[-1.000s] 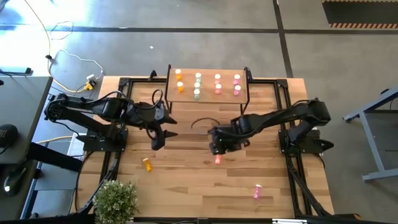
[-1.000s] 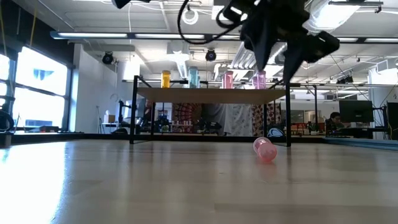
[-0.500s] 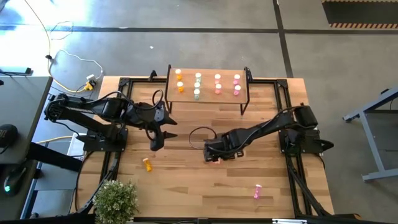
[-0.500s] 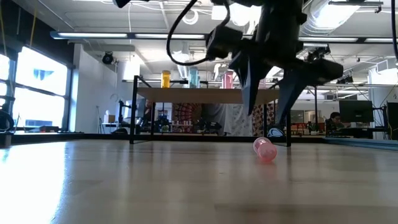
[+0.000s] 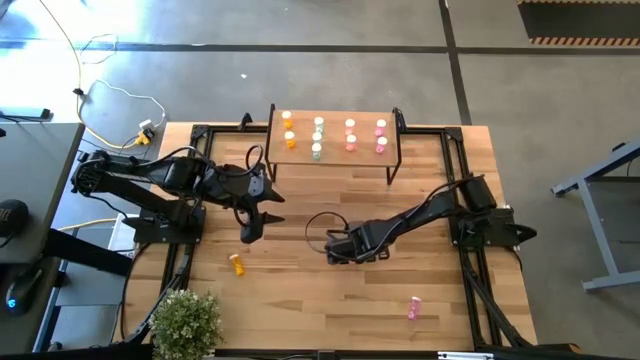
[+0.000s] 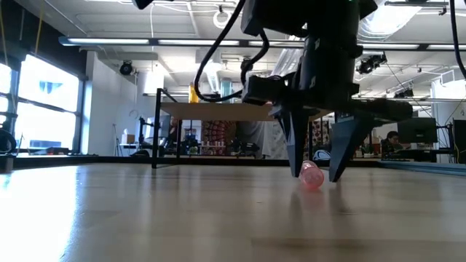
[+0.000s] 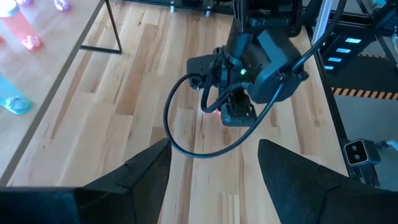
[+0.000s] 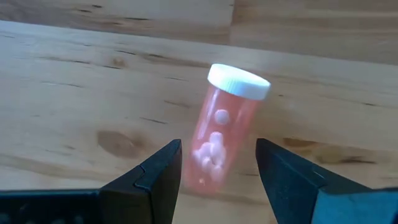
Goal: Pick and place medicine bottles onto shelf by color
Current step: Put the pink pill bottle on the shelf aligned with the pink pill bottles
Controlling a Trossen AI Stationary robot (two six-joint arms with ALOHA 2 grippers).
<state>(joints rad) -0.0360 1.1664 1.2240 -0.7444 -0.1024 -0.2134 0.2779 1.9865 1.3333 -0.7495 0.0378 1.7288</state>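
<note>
Right end effector is down at the tabletop, fingers spread wide and straddling the salmon-red bottle lying on its side, lined up to pinch. Left end effector hovers open, waiting mid-tabletop.

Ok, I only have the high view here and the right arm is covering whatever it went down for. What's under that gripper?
Observer: A salmon-red bottle with a white cap, lying on its side on the table. The right wrist view shows it between the open fingers of the right gripper.
Operator: Are the fingers touching it?
Observer: Not in the low view; the tips stand on either side of the bottle with gaps showing.
Operator: And the left gripper, I can't tell its state from above.
Observer: The left gripper is open and holds nothing; its wrist view looks across at the right arm.
</note>
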